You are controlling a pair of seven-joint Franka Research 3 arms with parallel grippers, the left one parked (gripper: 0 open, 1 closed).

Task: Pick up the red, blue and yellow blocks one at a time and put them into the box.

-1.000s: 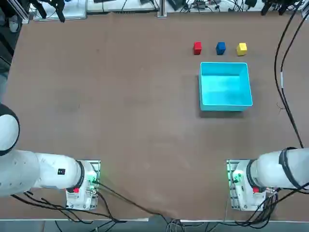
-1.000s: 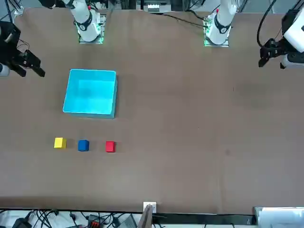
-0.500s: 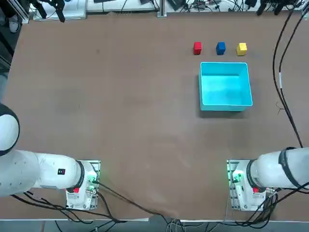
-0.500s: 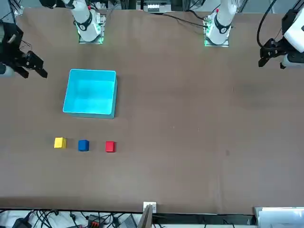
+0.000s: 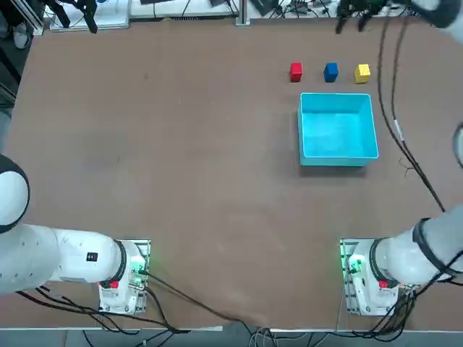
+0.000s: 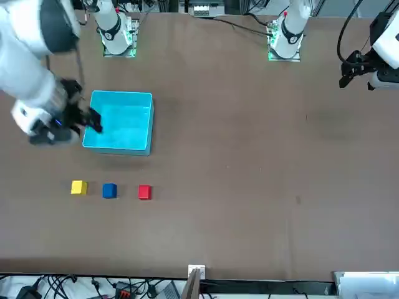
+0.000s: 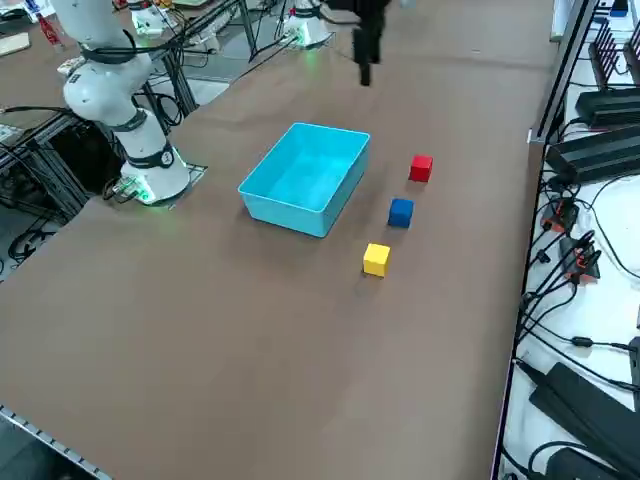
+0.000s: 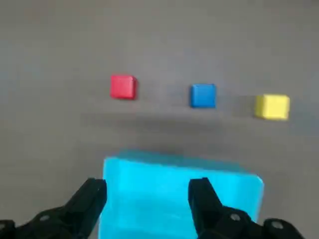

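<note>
Table (image 5: 181, 181), top view: red block (image 5: 296, 71), blue block (image 5: 330, 71) and yellow block (image 5: 362, 74) stand apart in a row beyond the box (image 5: 338, 129), probably so each can be gripped singly and carried only a little way.
Right gripper (image 5: 351, 26), front view: it overlaps a corner of the box, whereas from overhead it appears past the blocks; likely it is raised, keeping clear of everything.
Box walls, right side view: their outer faces show, low enough to suggest a drop from just above; all three blocks sit outside.
Fingers, right wrist view: spread wide, with nothing gripped, a gap only this view makes plain. They point towards the blocks, the box's blue floor showing behind them, probably ready for a first pick.
</note>
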